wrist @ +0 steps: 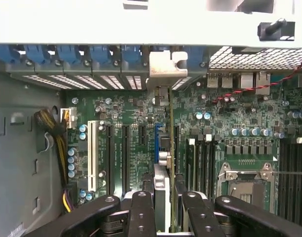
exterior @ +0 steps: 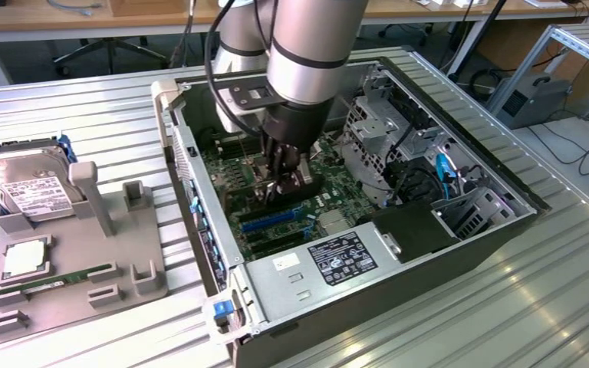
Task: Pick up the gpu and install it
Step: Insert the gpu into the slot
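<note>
GPU point(wrist: 163, 197), a thin card seen edge-on with silver bracket, stands gripped between fingers point(wrist: 142, 212) over the motherboard point(wrist: 136, 148); hard drive point(exterior: 28, 188) lies on the worktop point(exterior: 70, 107).

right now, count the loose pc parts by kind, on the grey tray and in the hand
hard drive: 1
silver chip: 1
memory stick: 1
gpu: 1
total: 4
</note>
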You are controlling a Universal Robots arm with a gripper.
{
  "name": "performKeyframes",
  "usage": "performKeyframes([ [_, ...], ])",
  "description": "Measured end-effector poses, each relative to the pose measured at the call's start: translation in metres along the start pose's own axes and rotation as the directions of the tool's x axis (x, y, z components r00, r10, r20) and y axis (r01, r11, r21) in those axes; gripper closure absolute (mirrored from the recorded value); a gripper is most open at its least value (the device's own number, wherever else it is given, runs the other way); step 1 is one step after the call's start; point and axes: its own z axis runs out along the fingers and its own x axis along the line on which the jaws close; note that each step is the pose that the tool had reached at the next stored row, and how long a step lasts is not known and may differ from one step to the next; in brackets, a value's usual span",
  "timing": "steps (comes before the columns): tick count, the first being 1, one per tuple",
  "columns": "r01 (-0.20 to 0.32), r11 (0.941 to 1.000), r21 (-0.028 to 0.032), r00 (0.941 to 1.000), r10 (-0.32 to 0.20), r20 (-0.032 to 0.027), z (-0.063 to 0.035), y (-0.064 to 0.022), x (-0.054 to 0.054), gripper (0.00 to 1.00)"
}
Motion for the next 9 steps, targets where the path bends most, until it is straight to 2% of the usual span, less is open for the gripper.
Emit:
performKeyframes([
  [9, -0.003, 1.0000, 0.0000, 1.0000, 0.003, 0.0000, 0.0094, 0.0045, 0.0002, 0.73],
])
